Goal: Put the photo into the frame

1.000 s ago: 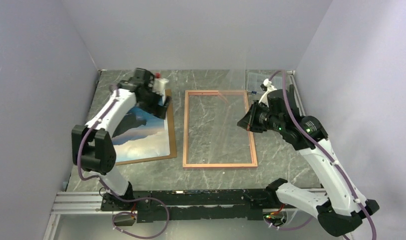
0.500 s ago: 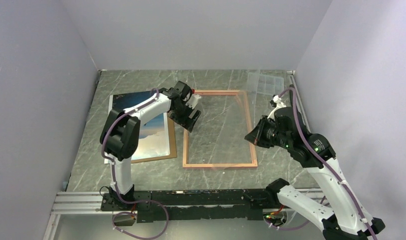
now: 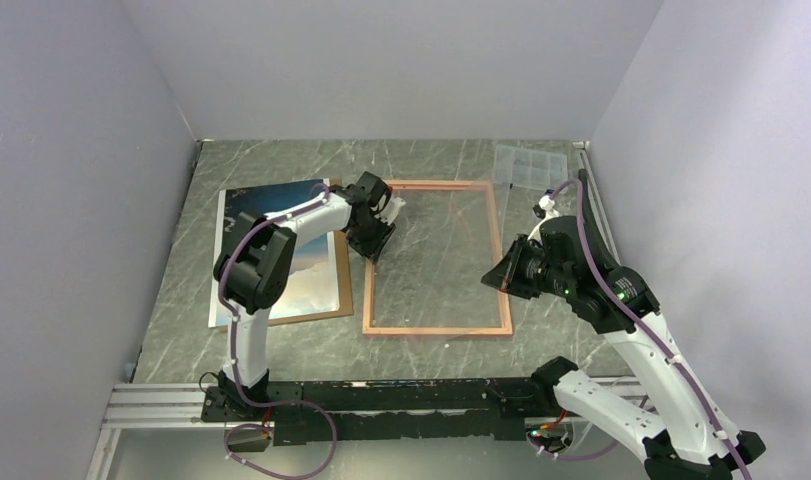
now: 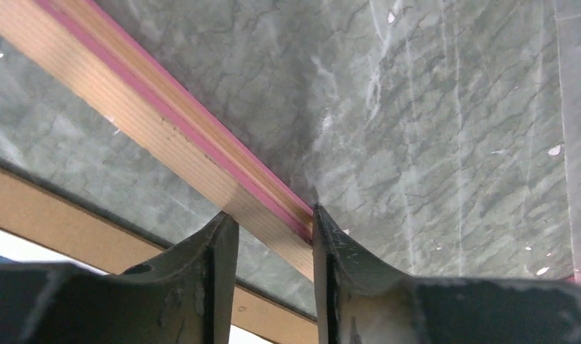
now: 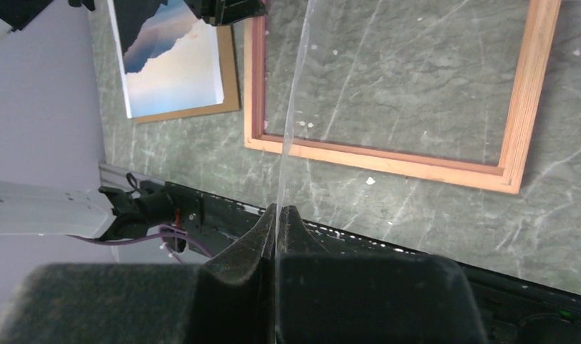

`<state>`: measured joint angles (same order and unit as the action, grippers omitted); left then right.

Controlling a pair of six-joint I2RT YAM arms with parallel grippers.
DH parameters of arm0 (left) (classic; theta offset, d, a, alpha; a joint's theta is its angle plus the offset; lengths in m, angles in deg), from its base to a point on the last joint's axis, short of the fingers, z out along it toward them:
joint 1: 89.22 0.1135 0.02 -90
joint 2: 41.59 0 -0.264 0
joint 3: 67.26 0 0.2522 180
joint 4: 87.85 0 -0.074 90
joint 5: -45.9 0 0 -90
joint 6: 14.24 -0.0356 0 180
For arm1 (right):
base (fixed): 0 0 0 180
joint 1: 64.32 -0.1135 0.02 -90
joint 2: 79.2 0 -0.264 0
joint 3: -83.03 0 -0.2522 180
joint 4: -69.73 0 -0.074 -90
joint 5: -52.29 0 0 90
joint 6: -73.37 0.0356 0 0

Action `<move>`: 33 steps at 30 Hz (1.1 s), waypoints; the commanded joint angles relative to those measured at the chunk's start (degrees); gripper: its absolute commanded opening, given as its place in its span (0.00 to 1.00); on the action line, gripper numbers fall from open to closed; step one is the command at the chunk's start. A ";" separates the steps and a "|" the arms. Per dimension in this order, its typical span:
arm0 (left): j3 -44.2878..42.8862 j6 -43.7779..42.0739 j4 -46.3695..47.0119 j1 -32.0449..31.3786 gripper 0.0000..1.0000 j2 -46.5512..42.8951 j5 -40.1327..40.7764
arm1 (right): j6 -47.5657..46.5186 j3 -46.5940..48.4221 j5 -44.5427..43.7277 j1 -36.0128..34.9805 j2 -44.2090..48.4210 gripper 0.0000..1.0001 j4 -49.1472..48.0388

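The frame (image 3: 436, 328) lies flat mid-table, tan reverse up, with a pink strip showing along its rail (image 4: 165, 129). My left gripper (image 3: 374, 228) is down on the left rail about midway along it. Its fingertips (image 4: 271, 213) are closing on both edges of that rail. The photo (image 3: 271, 250) lies picture-up to the left on a brown backing board (image 3: 343, 295); it also shows in the right wrist view (image 5: 173, 57). My right gripper (image 3: 493, 272) hovers by the frame's right rail (image 5: 534, 86), shut (image 5: 281, 208) on a thin clear sheet (image 5: 294, 93) seen edge-on.
A clear plastic compartment box (image 3: 529, 165) sits at the back right corner. Grey walls close in the table on three sides. The black mounting rail (image 3: 401, 400) runs along the near edge. The backing board (image 4: 29, 215) lies just left of the frame's left rail.
My left arm swung right from the photo's far corner to the frame's left rail and is closing its jaws there. The photo still lies partly under the arm. The right arm drew back slightly, still holding the sheet.
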<state>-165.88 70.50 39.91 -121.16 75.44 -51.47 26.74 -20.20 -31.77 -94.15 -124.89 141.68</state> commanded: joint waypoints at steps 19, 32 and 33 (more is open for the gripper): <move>2.91 0.98 -5.33 1.36 0.68 -11.82 -1.38 | 5.39 -4.93 7.49 0.07 0.92 0.00 -16.71; -5.42 3.38 -11.43 17.66 0.94 -22.27 -11.13 | 6.95 5.74 10.53 0.00 -7.95 0.00 -28.68; -5.08 3.03 -11.66 18.92 0.94 -22.43 -11.50 | 8.18 3.19 9.28 0.02 -6.83 0.00 -31.09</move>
<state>-170.78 72.60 30.47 -106.21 54.79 -60.22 32.67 -16.33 -20.98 -94.15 -134.75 121.64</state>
